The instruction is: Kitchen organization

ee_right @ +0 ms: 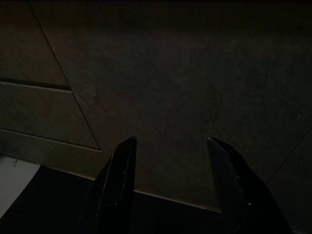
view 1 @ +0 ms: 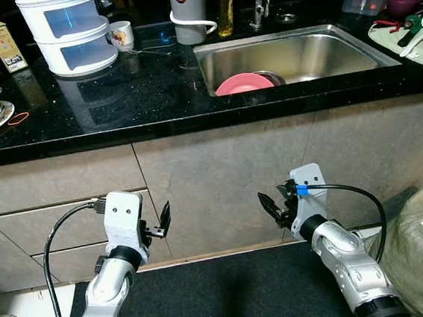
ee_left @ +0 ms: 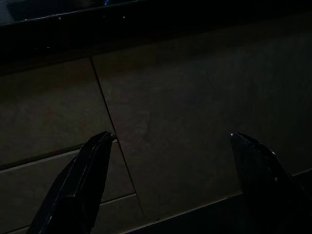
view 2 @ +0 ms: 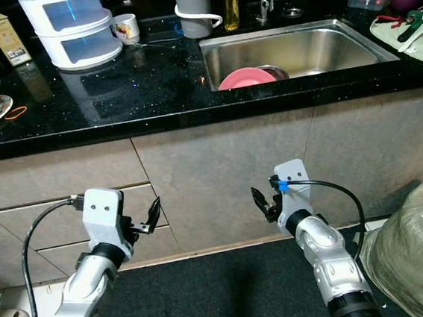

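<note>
With the left gripper (view 1: 160, 222) and right gripper (view 1: 274, 206) both spread empty before the cabinet, the pink plate (view 1: 243, 83) lying in the sink (view 1: 350, 46) looks light, stiff and possibly slippery, best pinched at its rim.

Black speckled stone counter (view 1: 137, 91) across upper frame. Stainless steel sink (view 1: 314, 55) upper right, pink round plate (view 1: 242, 83) inside. White stacked plastic container (view 1: 69, 26) upper left. Left gripper (view 1: 162, 222) lower left, right gripper (view 1: 274, 205) lower centre-right, both before grey cabinet fronts (view 1: 228, 179), fingers parted.
</note>
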Available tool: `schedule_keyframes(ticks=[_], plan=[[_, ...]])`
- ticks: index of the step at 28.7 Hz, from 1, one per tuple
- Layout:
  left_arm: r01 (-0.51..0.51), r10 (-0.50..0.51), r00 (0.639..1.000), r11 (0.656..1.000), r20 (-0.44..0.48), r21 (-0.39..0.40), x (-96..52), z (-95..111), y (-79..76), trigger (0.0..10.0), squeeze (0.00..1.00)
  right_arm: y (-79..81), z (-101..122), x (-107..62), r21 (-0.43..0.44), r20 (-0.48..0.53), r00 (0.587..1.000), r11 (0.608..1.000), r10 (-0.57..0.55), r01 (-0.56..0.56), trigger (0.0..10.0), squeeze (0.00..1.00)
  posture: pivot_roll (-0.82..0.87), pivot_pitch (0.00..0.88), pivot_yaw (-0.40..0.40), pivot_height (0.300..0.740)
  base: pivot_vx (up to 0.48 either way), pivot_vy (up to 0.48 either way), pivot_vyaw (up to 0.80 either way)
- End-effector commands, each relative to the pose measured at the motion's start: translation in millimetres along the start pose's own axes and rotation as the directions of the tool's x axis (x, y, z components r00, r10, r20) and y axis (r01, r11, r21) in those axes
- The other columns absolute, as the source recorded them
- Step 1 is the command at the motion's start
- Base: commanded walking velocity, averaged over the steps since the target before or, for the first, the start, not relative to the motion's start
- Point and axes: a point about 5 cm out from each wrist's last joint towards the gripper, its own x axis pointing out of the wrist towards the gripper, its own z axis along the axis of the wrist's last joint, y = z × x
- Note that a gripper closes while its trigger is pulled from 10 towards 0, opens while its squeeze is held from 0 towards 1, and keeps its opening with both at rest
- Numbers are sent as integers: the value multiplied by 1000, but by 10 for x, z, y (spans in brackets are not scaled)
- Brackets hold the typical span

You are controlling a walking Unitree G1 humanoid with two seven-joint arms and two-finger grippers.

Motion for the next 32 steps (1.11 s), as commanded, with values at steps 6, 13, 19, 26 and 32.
schedule_keyframes(ticks=[6,13,19,26,32], plan=[[-6,6,1000,1000,-22,15,-28,-69,-10,10000,0,17,-49,-8,-2,-1,1000,1000,-7,7,10000,0,17,48,-10,740,0,0,0],[-72,72,997,997,41,19,15,20,79,10000,0,-12,100,-27,76,137,989,996,-47,37,10000,0,9,44,-10,740,0,0,0],[-173,176,983,983,54,-55,119,42,223,10000,0,-85,108,-40,170,165,982,984,-88,59,10000,0,8,26,-11,740,0,0,0],[-147,149,988,986,30,-74,185,29,227,10000,0,-84,145,10,181,178,980,982,-92,59,10000,0,7,12,-5,740,0,0,0],[-205,213,972,975,94,-90,257,231,341,10000,0,9,418,36,219,288,957,976,-43,-22,10000,0,2,9,4,740,0,0,0]])
